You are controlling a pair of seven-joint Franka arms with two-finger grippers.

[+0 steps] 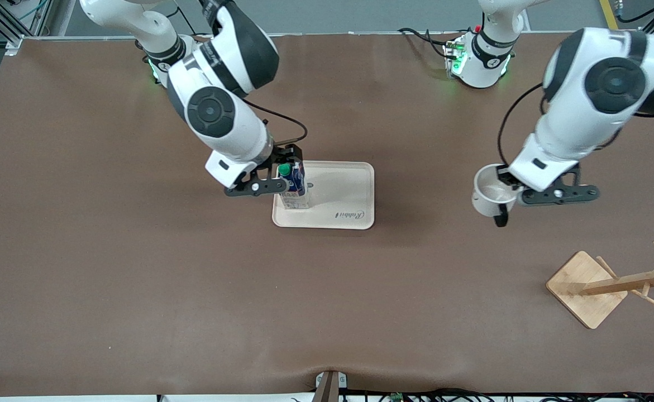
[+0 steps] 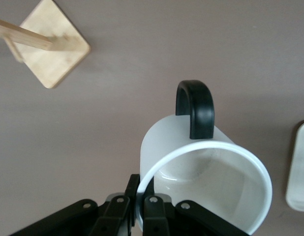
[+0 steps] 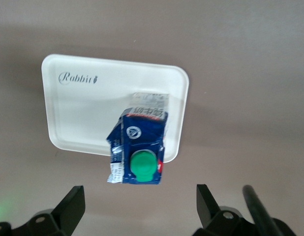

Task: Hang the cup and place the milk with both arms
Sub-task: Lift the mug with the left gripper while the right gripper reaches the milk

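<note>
Your left gripper (image 1: 504, 196) is pinched on the rim of the cup (image 1: 488, 191) and holds it in the air over bare table (image 1: 137, 279), toward the left arm's end, with the black handle (image 2: 196, 108) pointing away from the fingers. The wooden rack (image 1: 611, 285) stands nearer the front camera. Your right gripper (image 1: 282, 173) hangs with its jaws spread wide, straddling the milk (image 1: 293, 187) without touching it. The milk stands upright on the tray (image 1: 343, 195), at its right-arm end.
</note>
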